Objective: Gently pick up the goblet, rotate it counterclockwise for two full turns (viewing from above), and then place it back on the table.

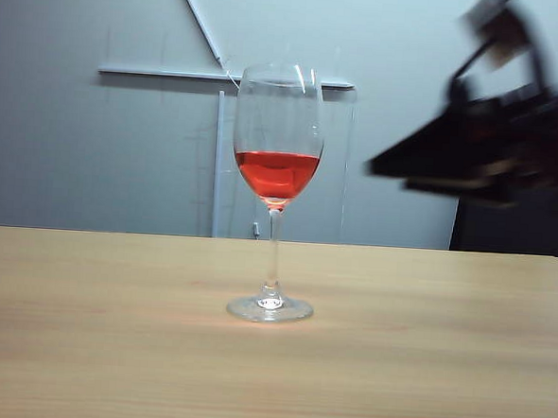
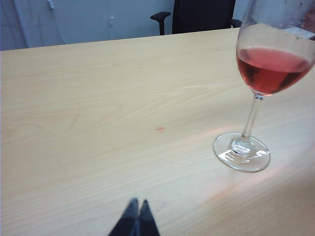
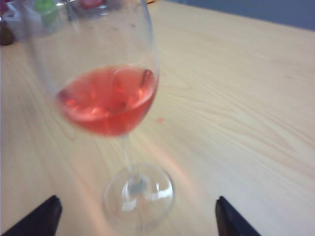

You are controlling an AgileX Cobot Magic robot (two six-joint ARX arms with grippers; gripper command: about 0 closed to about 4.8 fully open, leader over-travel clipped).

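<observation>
The goblet stands upright at the middle of the exterior frame, its round foot flat on the table, red liquid filling the lower part of the bowl. The right gripper is spread wide, its two dark fingertips well apart to either side of the foot, touching nothing. In the exterior view it is a blurred dark shape at upper right, clear of the glass. The left gripper is clenched, tips together over bare wood, well apart from the goblet.

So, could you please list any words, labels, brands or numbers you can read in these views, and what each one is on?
None: no readable text on the goblet, the table, the back wall, or the left gripper and right gripper.
</observation>
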